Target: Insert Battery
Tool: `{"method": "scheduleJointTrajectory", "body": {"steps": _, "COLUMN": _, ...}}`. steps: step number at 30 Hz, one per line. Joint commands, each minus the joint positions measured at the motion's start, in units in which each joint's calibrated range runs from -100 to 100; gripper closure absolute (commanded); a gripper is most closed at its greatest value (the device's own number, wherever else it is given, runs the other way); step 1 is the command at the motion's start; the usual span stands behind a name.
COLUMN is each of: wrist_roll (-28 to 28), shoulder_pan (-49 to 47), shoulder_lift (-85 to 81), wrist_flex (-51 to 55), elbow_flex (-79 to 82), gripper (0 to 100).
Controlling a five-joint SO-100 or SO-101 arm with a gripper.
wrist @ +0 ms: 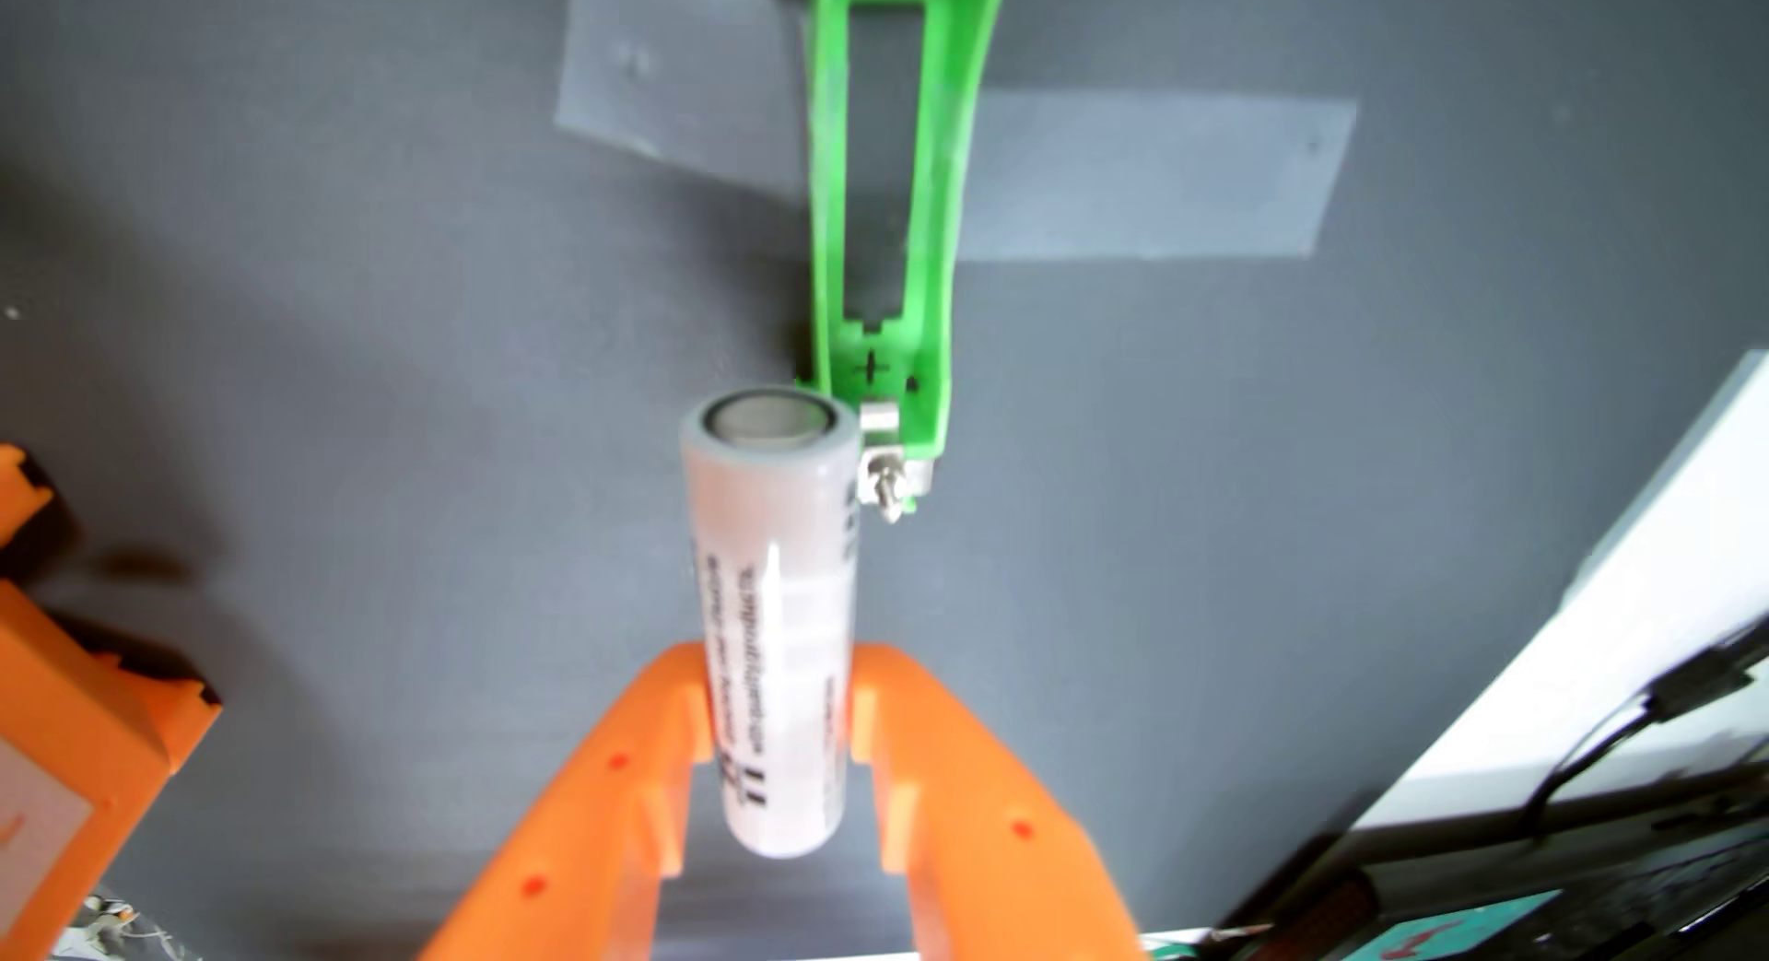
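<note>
In the wrist view my orange gripper [777, 703] is shut on a white cylindrical battery [777, 578] with black print, clasping its lower half. The battery tilts up towards the camera, its metal end cap near the near end of a green battery holder [933, 205]. The holder lies on the grey table, its long slot empty, with a plus sign moulded at the near end and a metal contact tab [885, 463] beside the battery's tip. The battery sits slightly left of the slot, above the table.
Clear tape strips [1149, 176] fix the holder to the grey surface. An orange robot part [86, 693] is at the left edge. A white board [1627, 588] and black cables [1627, 731] lie at the lower right.
</note>
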Motion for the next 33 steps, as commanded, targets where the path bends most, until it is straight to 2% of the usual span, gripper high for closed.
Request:
{"method": "scheduleJointTrajectory", "body": {"steps": 1, "wrist_roll": -1.53, "shoulder_pan": -4.38, "shoulder_lift": -1.58, "wrist_flex": -0.23, "elbow_flex": -3.37, "gripper": 99}}
{"method": "scheduleJointTrajectory", "body": {"steps": 9, "wrist_roll": -2.51, "shoulder_pan": -7.10, "shoulder_lift": -1.00, "wrist_flex": -0.49, "elbow_flex": -3.37, "gripper": 99}}
{"method": "scheduleJointTrajectory", "body": {"steps": 33, "wrist_roll": -2.04, "shoulder_pan": -6.86, "shoulder_lift": -0.92, "wrist_flex": -14.97, "elbow_flex": 6.36, "gripper": 99}}
